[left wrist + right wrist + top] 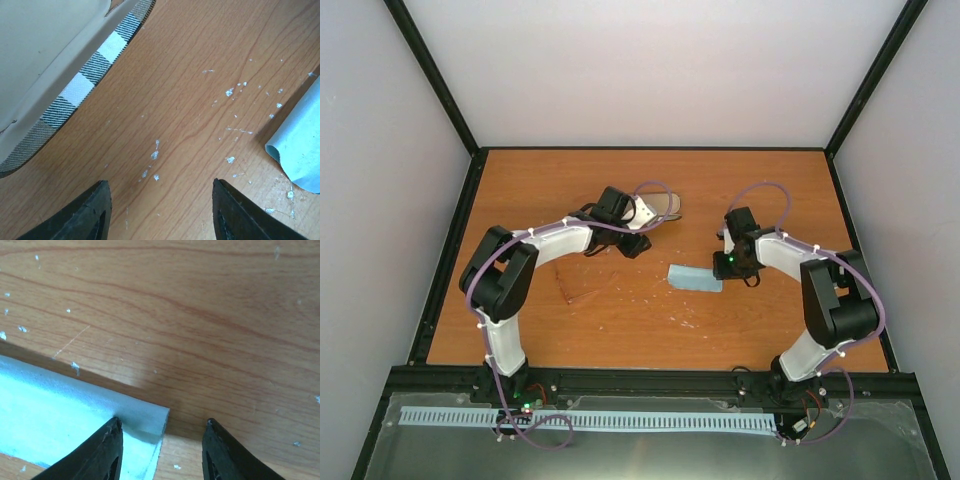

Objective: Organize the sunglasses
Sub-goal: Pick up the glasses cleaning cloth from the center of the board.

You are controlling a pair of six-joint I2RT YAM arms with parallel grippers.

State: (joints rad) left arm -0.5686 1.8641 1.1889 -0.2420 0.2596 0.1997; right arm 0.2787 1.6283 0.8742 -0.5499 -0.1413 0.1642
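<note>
Case (50,50) open, cream lining showing — left gripper (160,200) near.

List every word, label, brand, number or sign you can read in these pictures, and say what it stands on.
There is no readable text in any view.
The plaid case shows only its check pattern and a plain cream lining, with no brand.
The light blue cloth is blank.
The wooden table carries only white flecks.

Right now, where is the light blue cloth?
Top view: the cloth lies centre-right, beneath the right gripper, whose open jaws straddle its corner; the striped case lies farther back.
</note>
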